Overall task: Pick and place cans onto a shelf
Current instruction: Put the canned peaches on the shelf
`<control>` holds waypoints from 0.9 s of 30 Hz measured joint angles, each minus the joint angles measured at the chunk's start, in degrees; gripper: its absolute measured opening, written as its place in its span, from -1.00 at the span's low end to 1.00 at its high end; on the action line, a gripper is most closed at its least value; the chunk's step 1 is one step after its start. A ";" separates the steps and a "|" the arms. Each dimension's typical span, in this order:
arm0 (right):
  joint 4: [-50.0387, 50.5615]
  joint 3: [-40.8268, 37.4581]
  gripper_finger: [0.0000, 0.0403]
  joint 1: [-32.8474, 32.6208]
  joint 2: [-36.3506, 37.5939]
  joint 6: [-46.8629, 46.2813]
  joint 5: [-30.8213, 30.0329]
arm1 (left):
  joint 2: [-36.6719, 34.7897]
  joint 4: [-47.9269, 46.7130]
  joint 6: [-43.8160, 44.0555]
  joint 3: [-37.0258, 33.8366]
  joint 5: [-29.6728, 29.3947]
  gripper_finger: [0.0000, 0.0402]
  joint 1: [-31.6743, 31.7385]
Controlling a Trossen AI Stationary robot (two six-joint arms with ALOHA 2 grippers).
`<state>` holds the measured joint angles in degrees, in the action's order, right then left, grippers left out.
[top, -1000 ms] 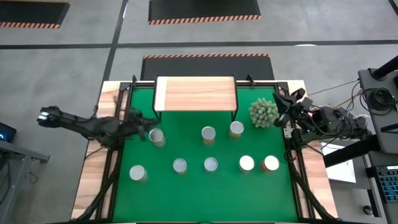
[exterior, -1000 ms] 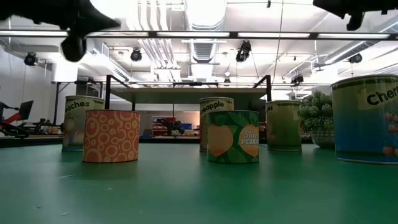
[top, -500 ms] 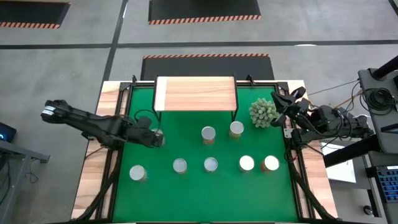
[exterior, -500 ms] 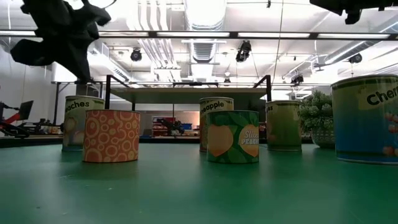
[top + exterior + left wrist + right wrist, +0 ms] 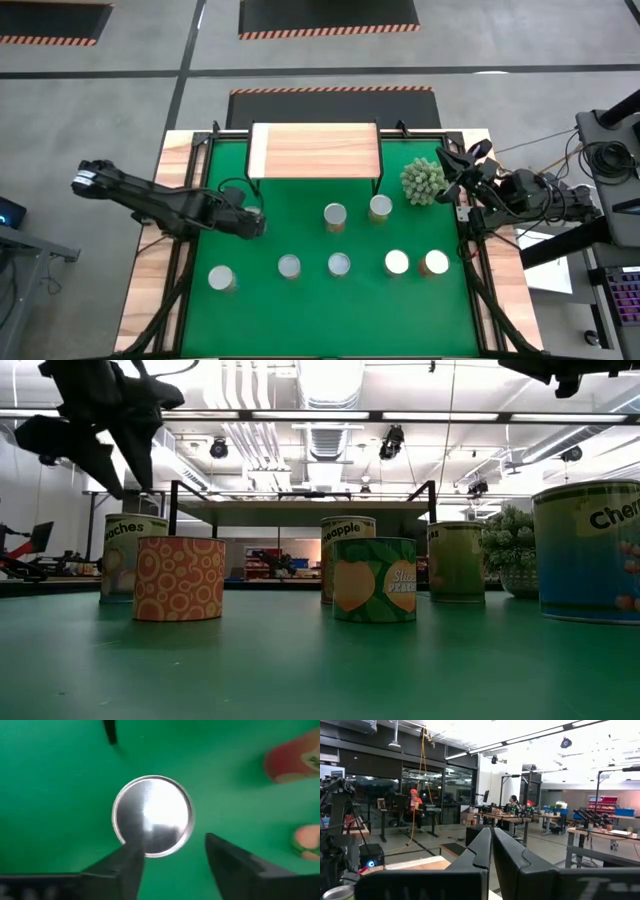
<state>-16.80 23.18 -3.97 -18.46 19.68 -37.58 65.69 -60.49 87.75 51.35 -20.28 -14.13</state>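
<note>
Several cans stand upright on the green mat point(image 5: 300, 300). The wooden shelf point(image 5: 315, 150) stands on its black legs at the mat's far edge. My left gripper point(image 5: 250, 222) hangs open, pointing down, above the far-left can and hides it in the high view. In the left wrist view that can's silver top point(image 5: 152, 816) lies just ahead of the two fingers, and my left gripper point(image 5: 171, 845) touches nothing. In the low view my left gripper point(image 5: 105, 420) is above the "Peaches" can point(image 5: 125, 555). My right gripper point(image 5: 462, 172) waits shut at the table's right edge.
Two cans point(image 5: 335, 215) point(image 5: 380, 207) stand in front of the shelf. A near row runs from the left can point(image 5: 221, 278) to the right can point(image 5: 436, 262). A spiky pale-green plant point(image 5: 424, 180) stands at the far right, beside my right gripper.
My left gripper has moved down, from beside the far-left can to over it, so the can is now covered in the high view. The gripper has tipped to point down. The cans have stayed in place.
</note>
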 joint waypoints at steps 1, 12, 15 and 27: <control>0.00 0.00 -0.96 0.00 0.00 0.04 0.00 | 0.52 -0.84 0.65 -0.03 -0.13 0.13 0.00; 0.02 0.00 -0.96 0.00 0.00 0.05 0.00 | 5.31 -2.47 1.48 -0.04 -1.74 0.80 0.00; 0.02 0.00 -0.96 0.00 0.00 0.05 0.00 | 6.27 -2.03 1.47 -0.04 -2.34 0.78 0.00; 0.06 0.00 -0.96 0.00 0.00 0.58 0.00 | 10.74 -0.94 1.86 -0.04 -4.80 0.68 -0.01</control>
<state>-16.73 23.18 -3.97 -18.46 20.25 -37.58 76.43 -61.43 89.62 51.31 -25.08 -14.14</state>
